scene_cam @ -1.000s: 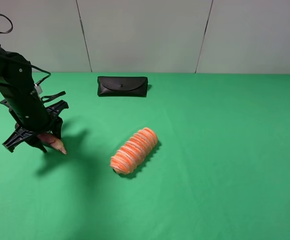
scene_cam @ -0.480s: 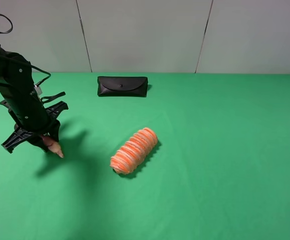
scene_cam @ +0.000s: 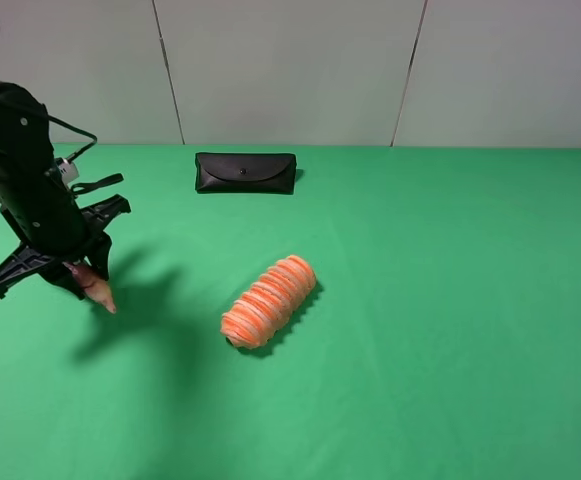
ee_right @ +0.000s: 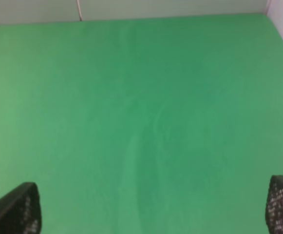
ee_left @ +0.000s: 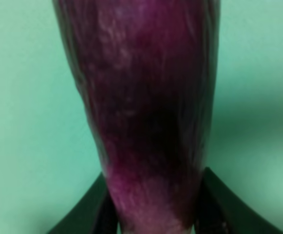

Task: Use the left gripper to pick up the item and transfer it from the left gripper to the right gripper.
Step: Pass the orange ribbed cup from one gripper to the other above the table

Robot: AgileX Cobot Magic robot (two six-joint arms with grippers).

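My left gripper is shut on the eggplant and holds it above the green table at the far left. Only the eggplant's pale pink tip shows below the claw in the high view. In the left wrist view the dark purple eggplant fills the frame, held between the two black fingers. My right gripper is open and empty over bare green cloth; its fingertips show at the frame's corners. The right arm is out of the high view.
An orange-and-white ribbed roll lies mid-table. A black flat pouch lies at the back near the white wall. The green table stretches to the right.
My left gripper has risen and shifted left with the eggplant; the tip has lifted off the cloth. The roll and pouch have not moved.
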